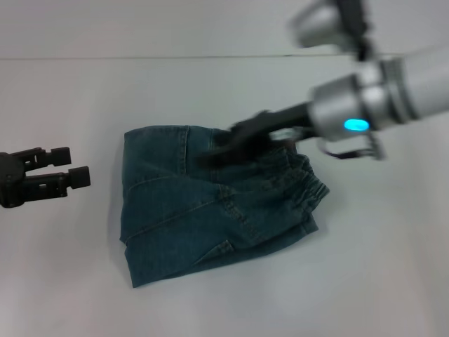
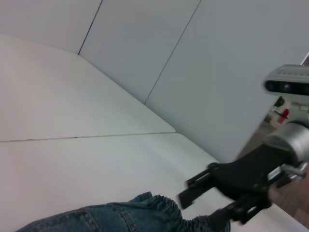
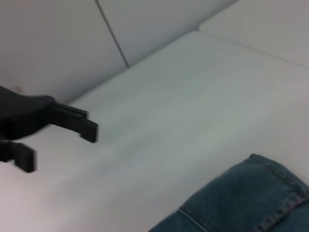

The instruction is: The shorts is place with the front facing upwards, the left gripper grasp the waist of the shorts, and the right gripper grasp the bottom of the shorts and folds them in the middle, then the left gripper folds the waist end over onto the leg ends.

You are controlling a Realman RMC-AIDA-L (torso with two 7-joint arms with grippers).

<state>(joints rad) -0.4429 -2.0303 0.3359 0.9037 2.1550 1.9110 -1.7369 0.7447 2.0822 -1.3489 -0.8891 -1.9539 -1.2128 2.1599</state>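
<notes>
The shorts (image 1: 210,210) lie folded into a compact bundle at the centre of the white surface (image 1: 70,281), with the waist of the shorts (image 1: 309,179), a ruffled elastic band, on the right side. The right tool (image 1: 217,154) is above the far edge of the bundle; its prongs are spread. The left tool (image 1: 77,165), prongs spread and empty, hovers left of the shorts, apart from them.
</notes>
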